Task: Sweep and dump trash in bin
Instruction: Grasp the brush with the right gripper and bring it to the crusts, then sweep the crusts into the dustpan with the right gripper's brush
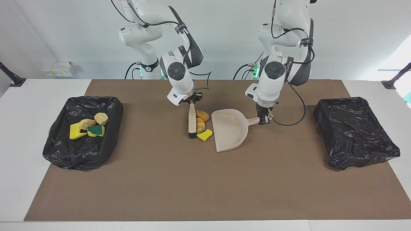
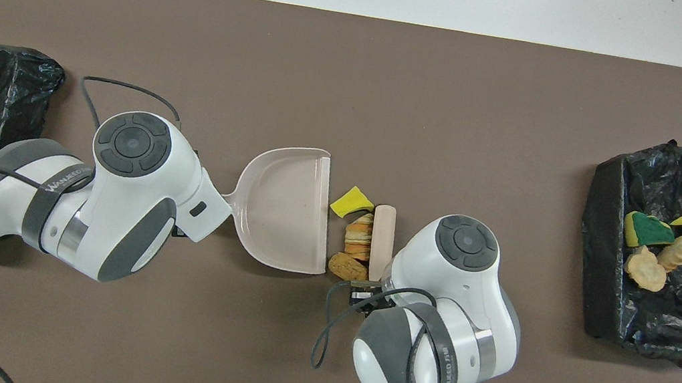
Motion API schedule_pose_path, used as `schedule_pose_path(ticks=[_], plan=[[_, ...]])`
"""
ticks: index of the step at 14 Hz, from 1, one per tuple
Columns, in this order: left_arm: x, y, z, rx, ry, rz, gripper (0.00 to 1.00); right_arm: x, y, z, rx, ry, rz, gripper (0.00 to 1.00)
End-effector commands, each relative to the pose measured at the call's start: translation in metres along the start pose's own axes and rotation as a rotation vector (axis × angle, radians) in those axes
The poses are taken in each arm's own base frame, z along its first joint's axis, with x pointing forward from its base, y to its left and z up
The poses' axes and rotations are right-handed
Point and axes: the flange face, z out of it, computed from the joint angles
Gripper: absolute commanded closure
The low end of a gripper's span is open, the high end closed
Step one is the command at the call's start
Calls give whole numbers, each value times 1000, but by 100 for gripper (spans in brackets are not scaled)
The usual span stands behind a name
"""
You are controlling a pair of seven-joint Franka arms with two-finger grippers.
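Right gripper [image 1: 191,102] clamped on the brush [image 1: 192,120] handle top. Brush lies along the mat, long axis running away from the robots, bristles at the end farther from them.

Left gripper [image 1: 265,120] shut on the dustpan [image 1: 229,128] handle. Pan rests on the mat, mouth facing the right arm's end of the table, straight at the brush.

Three scraps of trash sit in a row between brush and pan mouth: brown chunk [image 1: 202,115] nearest the robots, orange layered piece [image 1: 200,124] in the middle, yellow sponge bit [image 1: 205,135] farthest. All touch or nearly touch the brush side. The overhead view shows them just beside the pan lip [image 2: 325,216], none over it yet.

Key relation: the row runs parallel to the brush and to the lip, so a sideways push toward the left arm's end should carry all three in. Brown chunk lies near the lip's end corner; judged most likely to slip past.

Four scraps already in the bin [image 1: 56,141] at the right arm's end. Second bin [image 1: 369,150] at the left arm's end shows no scraps.
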Motion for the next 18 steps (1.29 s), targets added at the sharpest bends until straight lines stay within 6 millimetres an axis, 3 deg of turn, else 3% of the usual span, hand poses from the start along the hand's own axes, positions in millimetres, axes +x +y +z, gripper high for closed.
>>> schedule_pose_path(ticks=[1, 6, 10, 12, 14, 18], plan=[[-1, 8, -3, 26, 0, -30, 100, 11, -45, 9, 50, -18, 58, 100], [-1, 7, -4, 31, 2, -24, 100, 8, -111, 9, 188, 4, 104, 100], [-1, 7, -4, 33, 4, -24, 100, 19, -140, -16, 229, -9, 136, 100], [-1, 7, -3, 33, 3, -23, 100, 18, -155, -38, 237, -33, 164, 100], [-2, 7, -4, 35, 4, -24, 100, 13, -155, -51, 211, -61, 152, 100], [-2, 6, -3, 35, 4, -23, 100, 23, -103, -72, 121, -134, 168, 100]])
